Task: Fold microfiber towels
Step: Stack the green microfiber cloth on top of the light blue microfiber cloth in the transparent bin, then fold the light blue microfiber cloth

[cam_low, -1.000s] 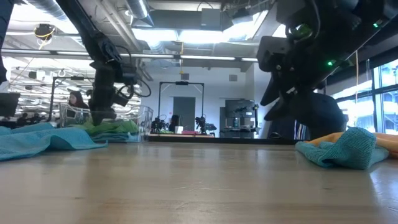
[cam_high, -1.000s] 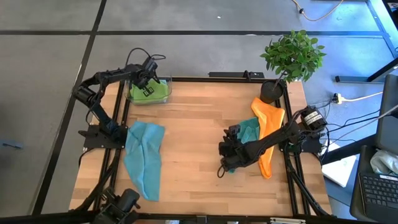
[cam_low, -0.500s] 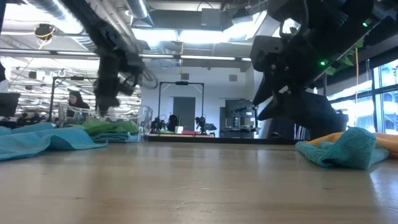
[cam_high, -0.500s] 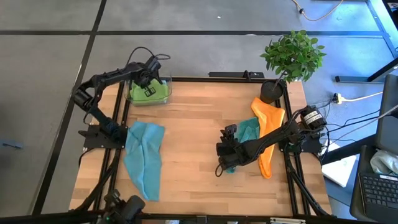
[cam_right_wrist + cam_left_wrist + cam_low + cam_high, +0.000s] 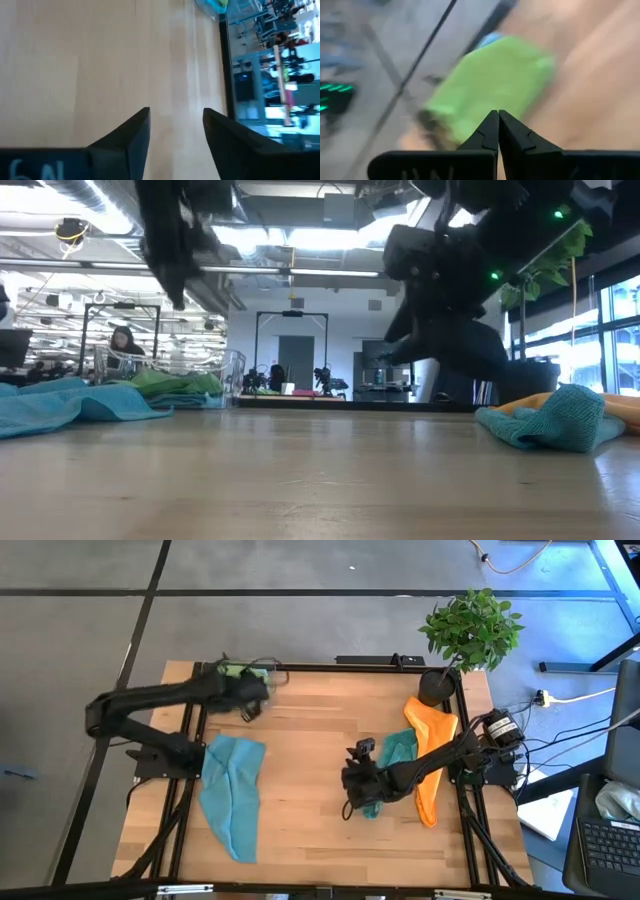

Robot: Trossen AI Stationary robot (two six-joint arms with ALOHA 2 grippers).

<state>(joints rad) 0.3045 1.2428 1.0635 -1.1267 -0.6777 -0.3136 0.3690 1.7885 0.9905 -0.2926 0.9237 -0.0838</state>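
Observation:
A lime green towel lies folded in a clear bin at the far left corner; it also shows in the left wrist view. My left gripper is shut and empty, raised just near of the bin; its tips meet in the left wrist view. A light blue towel lies crumpled at the near left. A teal towel lies bunched against an orange towel at the right. My right gripper is open and empty above bare wood, just left of the teal towel.
A potted plant stands at the far right corner, just beyond the orange towel. Bare wooden table top lies between the two arms. A black frame runs along the table's edges.
My left gripper has risen from over the bin and swung toward the table's near edge and a little to the right, its arm raised high. My right gripper has drifted a little toward the table's left, away from the teal towel. The towels have kept still.

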